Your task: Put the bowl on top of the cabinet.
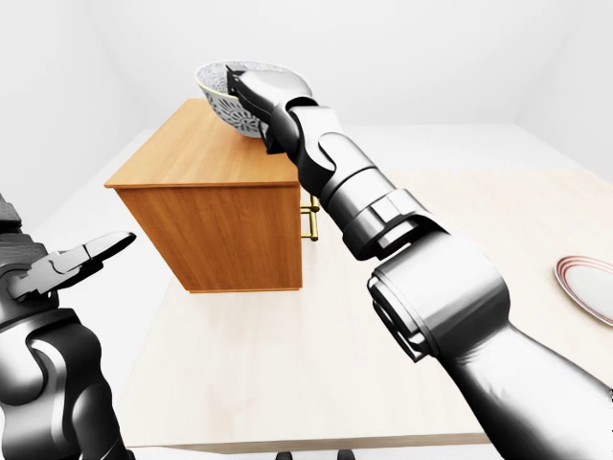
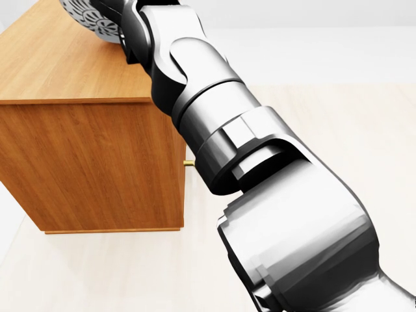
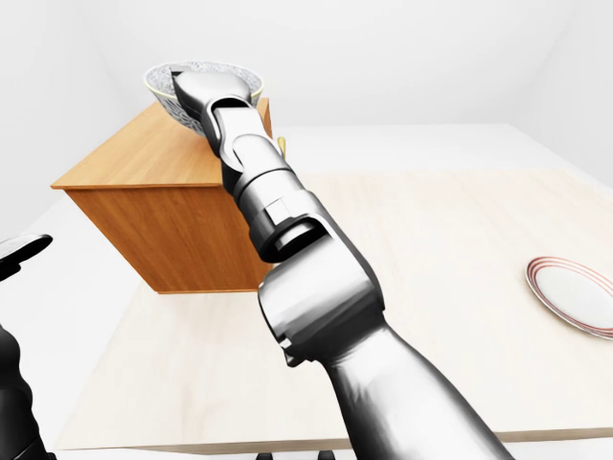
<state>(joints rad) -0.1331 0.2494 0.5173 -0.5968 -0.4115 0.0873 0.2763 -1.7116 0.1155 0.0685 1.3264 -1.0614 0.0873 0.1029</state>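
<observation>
Two hands are seen in the left-eye view. The right hand is stretched out to the top of the view, and its dark fingers are closed over the near rim of the bowl, so that the bowl is gripped by its edge. The bowl, white with a dark pattern on its outer wall, is held upright over the far part of the cabinet. Its base appears to be just above the wooden top, though contact cannot be ruled out from these angles. In the head view only the bowl's patterned underside is shown at the top left, with most of the picture filled by the right arm. The cabinet is set on the pale bench, toward the left of the view, and a brass handle is partly hidden behind the arm. The left hand is held low at the left edge, well apart from the cabinet, with its fingers close together and nothing between them. A white plate with a red rim is laid on the bench at the right edge, far from the cabinet.
</observation>
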